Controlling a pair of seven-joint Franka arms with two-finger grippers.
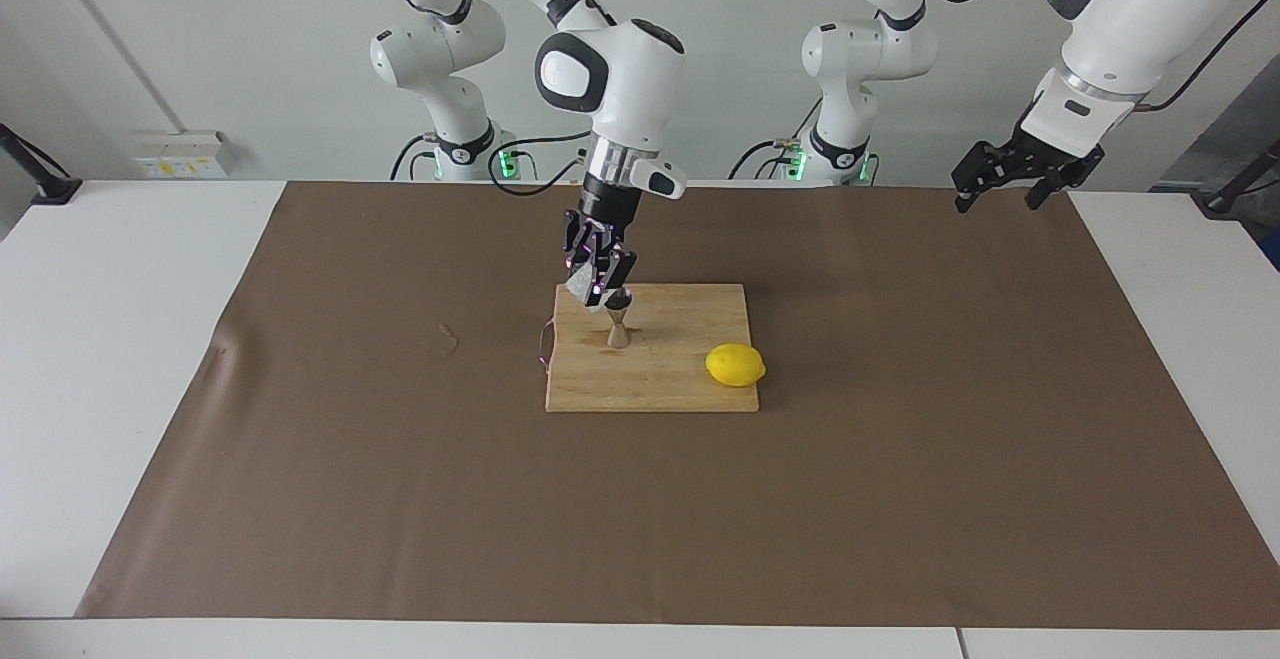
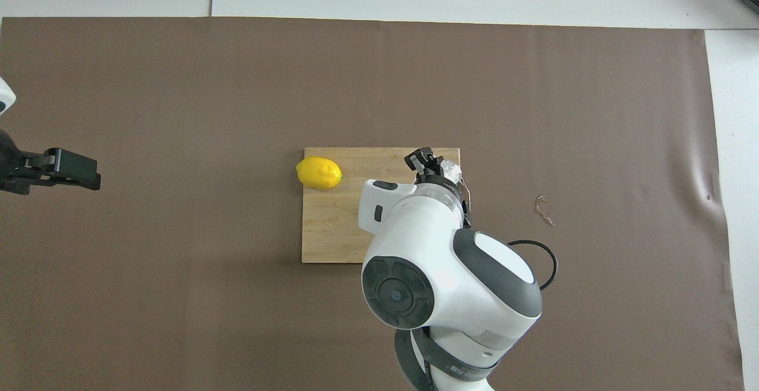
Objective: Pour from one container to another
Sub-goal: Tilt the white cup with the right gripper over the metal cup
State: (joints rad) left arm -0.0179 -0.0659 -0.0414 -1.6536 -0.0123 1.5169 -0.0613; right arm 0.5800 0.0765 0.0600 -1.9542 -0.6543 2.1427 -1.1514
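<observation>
I am clamping my right gripper [image 1: 597, 289] on the light, crushable frosted cup [image 1: 579, 286] by its wall, tilting it over the tippy steel jigger [image 1: 618, 322]; my left gripper [image 1: 1005, 179] is hanging open.

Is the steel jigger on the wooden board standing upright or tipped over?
Upright. The jigger stands on its lower cone on the board, its mouth up, just under the cup held by the right gripper.

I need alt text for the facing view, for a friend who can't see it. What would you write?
The right gripper holds a whitish translucent cup tilted over a steel jigger standing on a wooden cutting board, with a lemon near the board's edge. The left gripper waits open in the air over the brown mat.
</observation>
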